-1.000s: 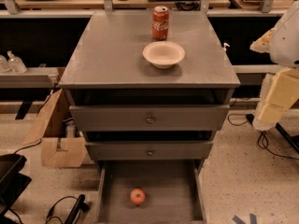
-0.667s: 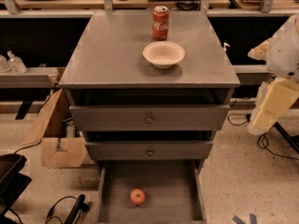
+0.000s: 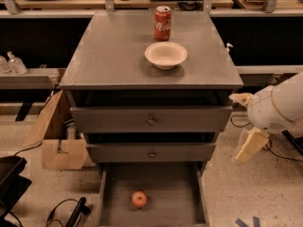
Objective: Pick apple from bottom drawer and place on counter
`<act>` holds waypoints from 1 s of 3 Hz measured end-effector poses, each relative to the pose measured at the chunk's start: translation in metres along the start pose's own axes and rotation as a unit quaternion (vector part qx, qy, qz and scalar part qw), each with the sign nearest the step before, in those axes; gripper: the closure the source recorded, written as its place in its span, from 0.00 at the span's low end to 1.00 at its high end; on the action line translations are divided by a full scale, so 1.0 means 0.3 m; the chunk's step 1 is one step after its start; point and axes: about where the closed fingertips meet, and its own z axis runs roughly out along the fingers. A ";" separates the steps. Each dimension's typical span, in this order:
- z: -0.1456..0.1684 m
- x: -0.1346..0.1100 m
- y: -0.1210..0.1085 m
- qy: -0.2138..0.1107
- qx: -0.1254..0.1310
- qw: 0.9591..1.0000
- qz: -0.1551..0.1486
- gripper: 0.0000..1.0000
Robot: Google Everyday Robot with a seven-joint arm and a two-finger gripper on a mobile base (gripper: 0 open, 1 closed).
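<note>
The small red apple point(image 3: 139, 198) lies on the floor of the bottom drawer point(image 3: 180, 207), which is pulled open at the foot of the cabinet. The apple sits a little left of the drawer's middle. The grey counter point(image 3: 113, 51) is the cabinet's flat top. My gripper point(image 3: 248, 145), cream-coloured at the end of the white arm point(image 3: 279, 108), hangs to the right of the cabinet at the height of the middle drawer. It is well above and to the right of the apple and touches nothing.
A red soda can point(image 3: 162, 22) and a white bowl point(image 3: 165, 55) stand on the counter. Two shut drawers with round knobs point(image 3: 151, 121) are above the open one. A cardboard box point(image 3: 54, 136) and cables point(image 3: 66, 214) lie on the floor to the left.
My arm and gripper have moved down and to the left, closer to the cabinet's right side. The apple, can and bowl have not moved.
</note>
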 end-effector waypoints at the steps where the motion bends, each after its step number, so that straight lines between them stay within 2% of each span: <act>1: 0.173 0.061 -0.021 -0.058 0.029 0.997 -0.034 0.00; 2: 0.197 0.072 -0.040 -0.062 0.042 0.995 -0.068 0.00; 3: 0.196 0.071 -0.039 -0.062 0.041 0.995 -0.069 0.00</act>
